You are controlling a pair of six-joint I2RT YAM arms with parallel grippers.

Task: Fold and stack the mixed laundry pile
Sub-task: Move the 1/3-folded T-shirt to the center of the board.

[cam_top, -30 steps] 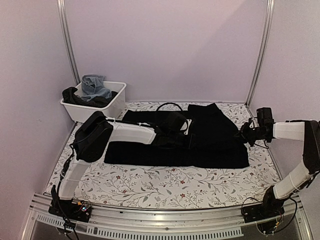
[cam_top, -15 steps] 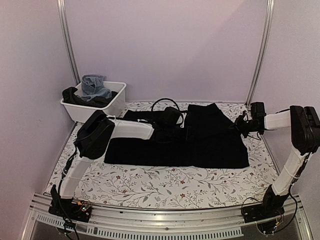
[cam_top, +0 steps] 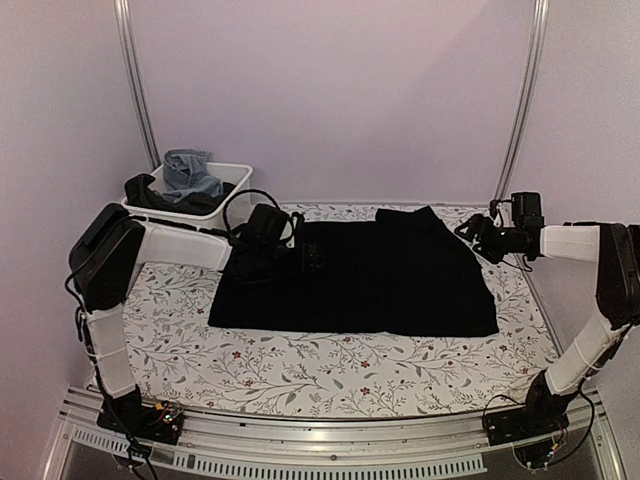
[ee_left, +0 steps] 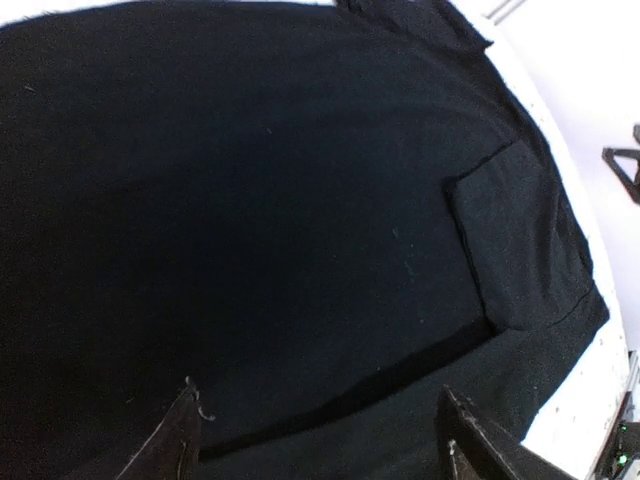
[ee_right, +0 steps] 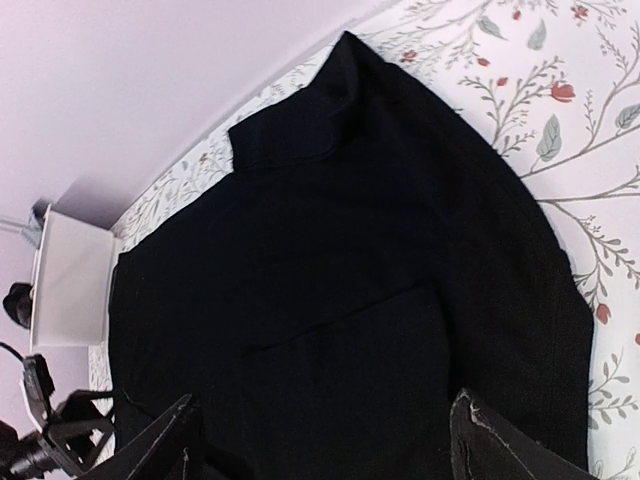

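– What sits around the cloth, and does anything block the view?

– A white bin (cam_top: 232, 180) stands at the far left corner of the surface (cam_top: 330, 372). Light blue jeans (cam_top: 190, 170) are heaped in it on top of other dark clothes (cam_top: 143, 192). The left arm's white forearm crosses in front of the bin and hides the lower part of its front wall.

– And the black cloth?

– The black cloth (cam_top: 380, 285) lies spread flat over the far half of the surface, reaching from left of centre almost to the right edge. The wrist views show a smaller squarish layer on it, perhaps a pocket or a folded flap; the dark fabric makes that hard to tell.

– How are the arms posed?

– The left arm reaches in low from the left edge. Its end effector (cam_top: 312, 258) hangs over the cloth's far left part, fingers spread wide and gripping nothing. The right arm stretches along the right edge toward the far right corner. The right end effector (cam_top: 468, 228) hovers at the cloth's far right corner, its fingers also wide apart and empty.
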